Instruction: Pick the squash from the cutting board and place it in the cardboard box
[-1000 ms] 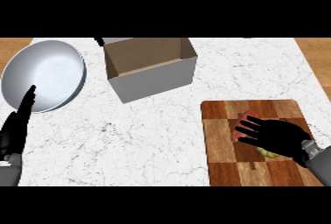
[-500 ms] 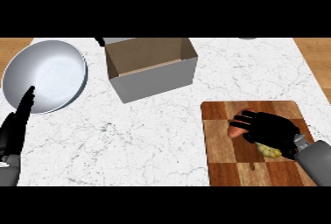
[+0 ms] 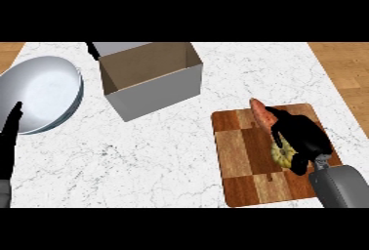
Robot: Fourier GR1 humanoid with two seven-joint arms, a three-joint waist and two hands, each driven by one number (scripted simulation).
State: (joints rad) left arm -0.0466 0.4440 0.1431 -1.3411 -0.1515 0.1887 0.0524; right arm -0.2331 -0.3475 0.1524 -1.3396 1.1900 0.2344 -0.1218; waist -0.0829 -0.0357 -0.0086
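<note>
The squash [image 3: 262,115] is orange at its far end and yellow-green at its near end, and it is tilted above the wooden cutting board [image 3: 241,161] at the counter's right. My right hand [image 3: 302,136] is curled round its middle, hiding most of it. The open cardboard box [image 3: 150,78] stands at the back, left of the board. At the left edge my left hand [image 3: 10,132] rests open, fingers up.
A large silver bowl [image 3: 39,93] lies at the far left, beside the box. White marble counter [image 3: 151,161] stretches between the box and the board. Wooden floor shows past the counter's right edge.
My right hand has closed round the squash and raised it off the board, its orange tip now pointing up and away. The left hand has stayed where it was.
</note>
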